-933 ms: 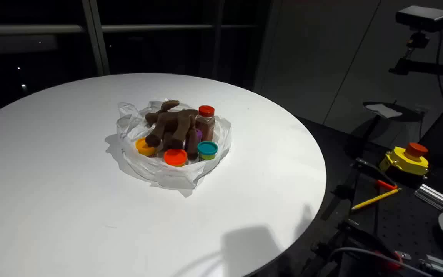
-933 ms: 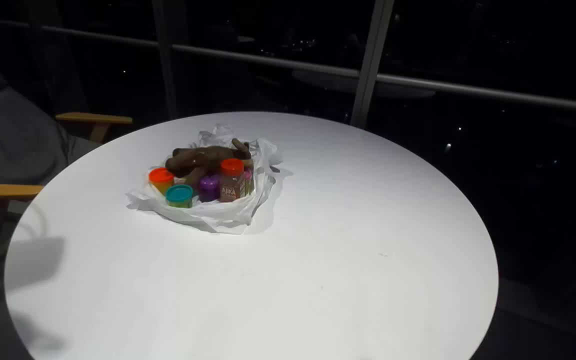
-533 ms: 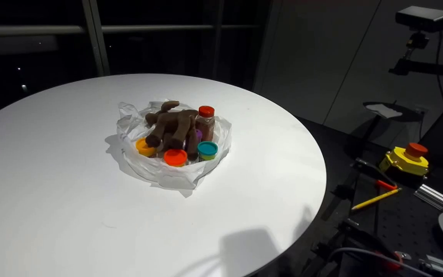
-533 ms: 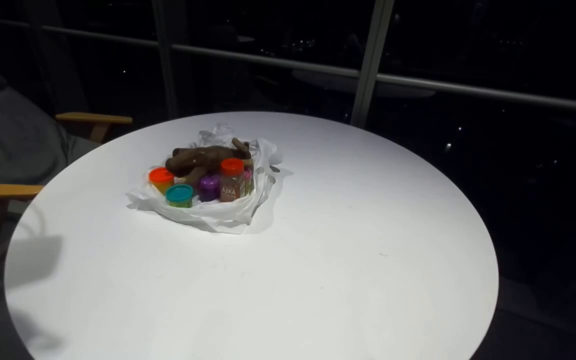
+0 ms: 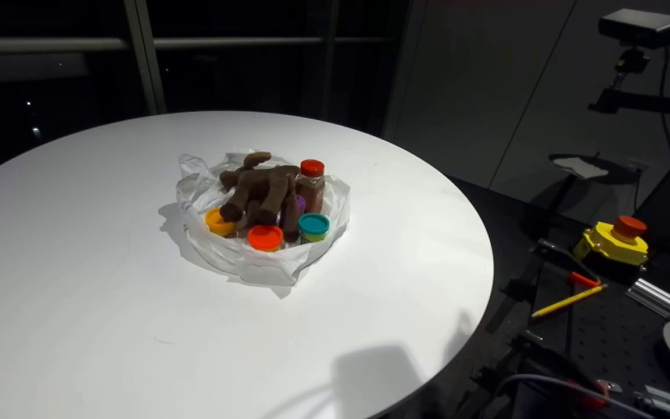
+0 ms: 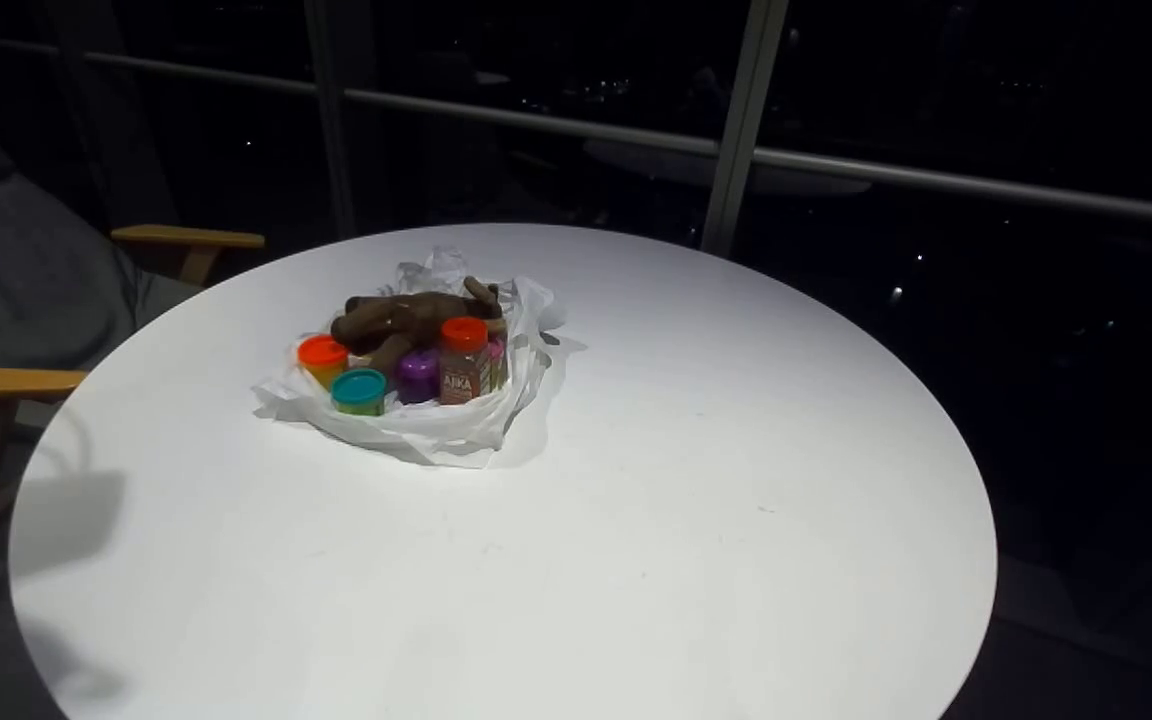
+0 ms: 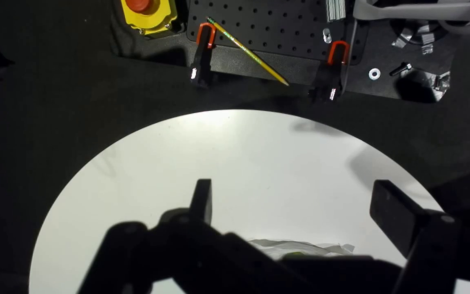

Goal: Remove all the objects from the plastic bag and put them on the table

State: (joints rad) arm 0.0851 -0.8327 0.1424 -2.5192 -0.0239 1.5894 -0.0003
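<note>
A crumpled white plastic bag [image 5: 262, 269] lies opened out on the round white table [image 5: 108, 279]. In it a brown soft toy [image 5: 262, 181] lies across several tubs. A red-capped jar [image 6: 461, 375] stands upright beside the toy. The tubs have an orange-yellow lid [image 5: 218, 221], a red-orange lid [image 5: 265, 237], a teal lid [image 6: 358, 385] and a purple lid [image 6: 419, 368]. A pink-edged tub [image 6: 496, 358] is mostly hidden behind the jar. My gripper [image 7: 293, 183] is open and empty, above the table; it is out of both exterior views. In the wrist view it hides most of the bag [image 7: 284, 246].
In an exterior view a yellow box with a red button [image 5: 613, 243] and a pencil [image 5: 569, 301] lie on the black mount beside the table. The clamps [image 7: 204, 53] show in the wrist view. A grey chair with wooden armrests [image 6: 6, 382] stands against the table edge.
</note>
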